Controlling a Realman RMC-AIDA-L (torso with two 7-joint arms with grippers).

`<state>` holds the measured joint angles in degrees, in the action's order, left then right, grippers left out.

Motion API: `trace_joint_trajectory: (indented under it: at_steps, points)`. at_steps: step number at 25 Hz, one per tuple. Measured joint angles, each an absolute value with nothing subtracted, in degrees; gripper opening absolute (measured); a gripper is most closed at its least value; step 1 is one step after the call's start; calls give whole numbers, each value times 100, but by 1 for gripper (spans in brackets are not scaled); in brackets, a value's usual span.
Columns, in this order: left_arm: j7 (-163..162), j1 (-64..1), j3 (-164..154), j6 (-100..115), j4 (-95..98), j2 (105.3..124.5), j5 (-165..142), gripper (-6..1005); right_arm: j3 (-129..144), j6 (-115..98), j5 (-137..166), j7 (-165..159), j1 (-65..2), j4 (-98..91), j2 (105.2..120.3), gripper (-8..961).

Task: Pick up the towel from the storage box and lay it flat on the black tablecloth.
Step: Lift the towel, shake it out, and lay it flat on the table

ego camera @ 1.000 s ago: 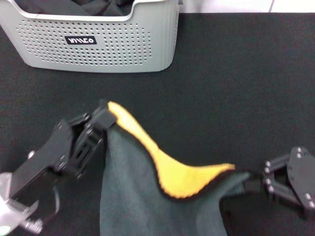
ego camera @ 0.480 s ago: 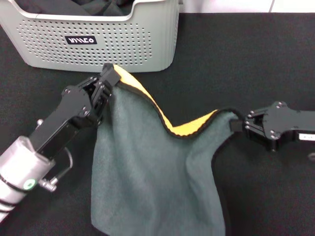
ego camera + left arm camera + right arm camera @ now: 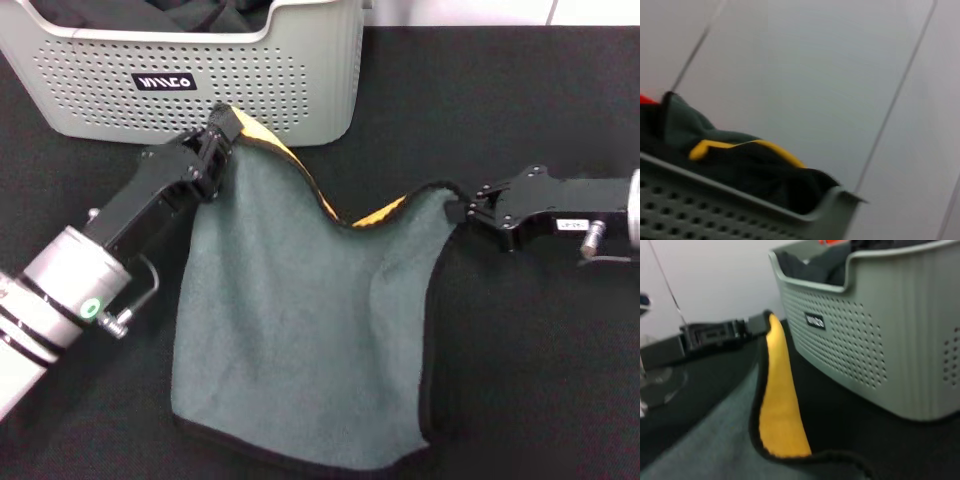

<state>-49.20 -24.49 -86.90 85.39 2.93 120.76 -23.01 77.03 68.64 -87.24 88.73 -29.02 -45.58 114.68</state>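
Pinching one towel [image 3: 300,330] by two corners, left gripper [image 3: 222,130] and right gripper [image 3: 466,210] stretch it over one black tablecloth [image 3: 520,380] beside one storage box [image 3: 290,90].

Head looks down; wrists sit low, sharing the storage box [image 3: 200,90].

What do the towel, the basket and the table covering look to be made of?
Towel: soft napped fabric, likely fleece; matte fuzzy grey-green face, orange-yellow underside, black stitched edge, sagging between the left gripper and right gripper.
Basket: apparently moulded plastic; smooth pale grey-green wall with even rows of holes.
Tablecloth: matte black woven-looking cloth, no shine; its fibre can't be told.
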Motion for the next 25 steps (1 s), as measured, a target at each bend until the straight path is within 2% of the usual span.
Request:
trace_joint_trajectory:
  at_steps: [6, 14, 20, 25]
  points:
    - [-4943, -2556, -8693, 7955, 346, 12075, -2116, 9, 7720, 6212, -8346, 8826, -3395, -4071, 11557, 15]
    - [-4964, -2628, -8693, 7573, 348, 12076, -1983, 9, 7749, 5706, -8344, 8895, -3639, -4000, 11589, 16]
    - [-5402, -2645, -8729, 7542, 339, 12076, -1997, 9, 7896, 5599, -8333, 8847, -3927, -3746, 11555, 16]
    - [-5591, -2645, -8729, 7508, 330, 12076, -2014, 9, 7841, 5460, -8218, 8857, -3906, -3739, 11544, 16]
